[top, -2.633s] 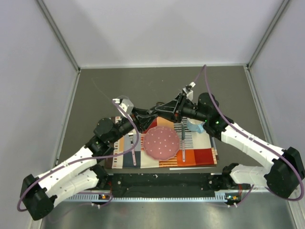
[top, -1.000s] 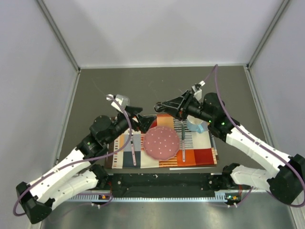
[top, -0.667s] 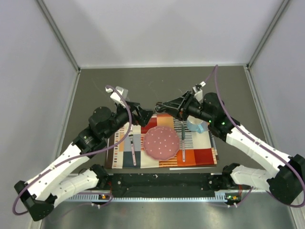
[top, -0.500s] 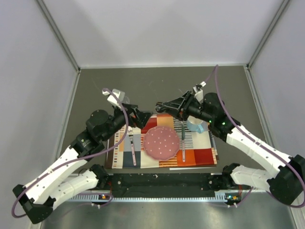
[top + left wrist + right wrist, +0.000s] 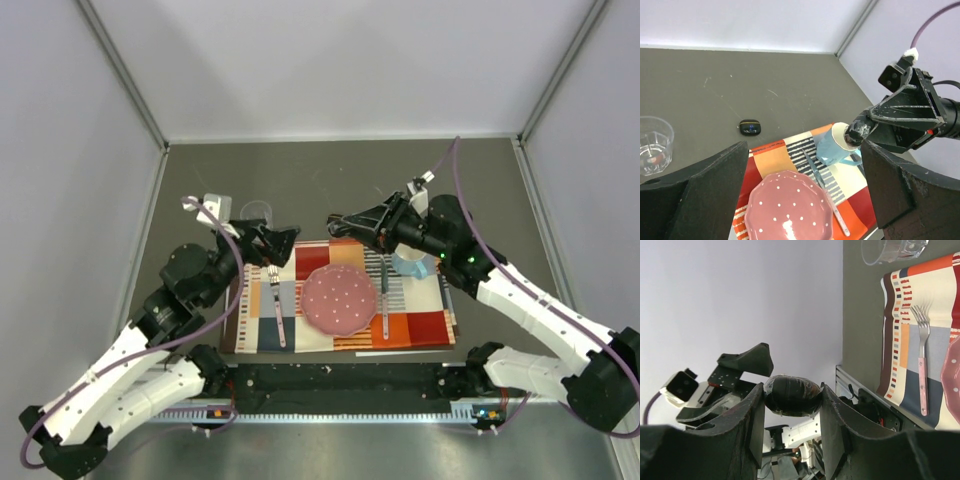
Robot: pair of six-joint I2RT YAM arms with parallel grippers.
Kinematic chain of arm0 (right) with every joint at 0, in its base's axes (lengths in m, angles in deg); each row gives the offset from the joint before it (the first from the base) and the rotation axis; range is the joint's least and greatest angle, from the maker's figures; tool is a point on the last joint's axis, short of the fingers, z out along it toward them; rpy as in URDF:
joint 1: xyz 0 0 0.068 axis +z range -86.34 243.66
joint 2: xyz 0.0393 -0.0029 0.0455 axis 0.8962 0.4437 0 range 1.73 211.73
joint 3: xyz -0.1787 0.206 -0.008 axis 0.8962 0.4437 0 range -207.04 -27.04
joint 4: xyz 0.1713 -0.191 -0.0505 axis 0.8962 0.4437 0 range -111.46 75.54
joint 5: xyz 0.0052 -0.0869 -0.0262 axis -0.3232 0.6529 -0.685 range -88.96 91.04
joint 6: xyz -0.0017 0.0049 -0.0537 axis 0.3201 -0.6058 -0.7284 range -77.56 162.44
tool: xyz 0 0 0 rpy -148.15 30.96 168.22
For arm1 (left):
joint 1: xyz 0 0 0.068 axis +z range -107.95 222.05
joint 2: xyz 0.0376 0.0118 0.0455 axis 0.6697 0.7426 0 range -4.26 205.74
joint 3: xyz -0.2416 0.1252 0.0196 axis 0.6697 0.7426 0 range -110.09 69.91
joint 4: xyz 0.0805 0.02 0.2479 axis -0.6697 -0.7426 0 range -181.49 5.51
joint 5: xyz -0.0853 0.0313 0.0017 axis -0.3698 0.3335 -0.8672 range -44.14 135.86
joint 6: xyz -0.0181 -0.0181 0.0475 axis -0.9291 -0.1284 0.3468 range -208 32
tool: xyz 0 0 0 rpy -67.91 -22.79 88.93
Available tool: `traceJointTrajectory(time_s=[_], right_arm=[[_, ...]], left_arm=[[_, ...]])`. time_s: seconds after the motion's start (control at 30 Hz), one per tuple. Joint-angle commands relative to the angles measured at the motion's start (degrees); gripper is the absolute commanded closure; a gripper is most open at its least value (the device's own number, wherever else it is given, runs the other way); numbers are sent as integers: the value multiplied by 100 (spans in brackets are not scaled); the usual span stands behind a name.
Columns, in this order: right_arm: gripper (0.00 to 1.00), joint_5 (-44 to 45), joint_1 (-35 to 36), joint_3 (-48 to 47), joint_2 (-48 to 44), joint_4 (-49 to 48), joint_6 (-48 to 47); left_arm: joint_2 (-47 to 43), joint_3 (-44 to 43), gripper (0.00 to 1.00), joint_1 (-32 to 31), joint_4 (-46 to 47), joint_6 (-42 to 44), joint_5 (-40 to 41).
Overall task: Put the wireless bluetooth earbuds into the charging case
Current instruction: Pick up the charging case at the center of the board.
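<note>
Aloft at 12 o'clock of the plate [image 5: 340, 300], the right tool [image 5: 335, 221] is pinching what appears to be the charging case [image 5: 792, 396]; the left tool [image 5: 804, 147] is hanging spread, empty. The rounded glossy shell is risking a slip onto the plate.

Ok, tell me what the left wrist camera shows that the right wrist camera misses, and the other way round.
Only the left wrist view: the blue mug, a utensil beside it, and a small dark item on the bare table. Only the right wrist view: the fork, lying on the placemat. Both: the glass, the pink plate, and the right claw shut on a black pebble, apparently the charging case.
</note>
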Motion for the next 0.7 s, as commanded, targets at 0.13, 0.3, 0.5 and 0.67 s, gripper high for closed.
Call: traceJointTrajectory(time_s=[0.13,0.3,0.5,0.67], right_arm=[[100,26,-43,-356,-157,-165,-99],[100,26,-52,-339,-131,-192,-90],[100,-88,-43,-190,-8,-577,260],[100,-307,-34,135,124,-1193,1015]], left_arm=[[-1076,705,1,18,184,-997,1596],[-1323,662,1,18,-2,-1059,1957],[-1368,1512,1,18,1761,-524,800],[-1061,2480,1,18,4132,-471,-491]])
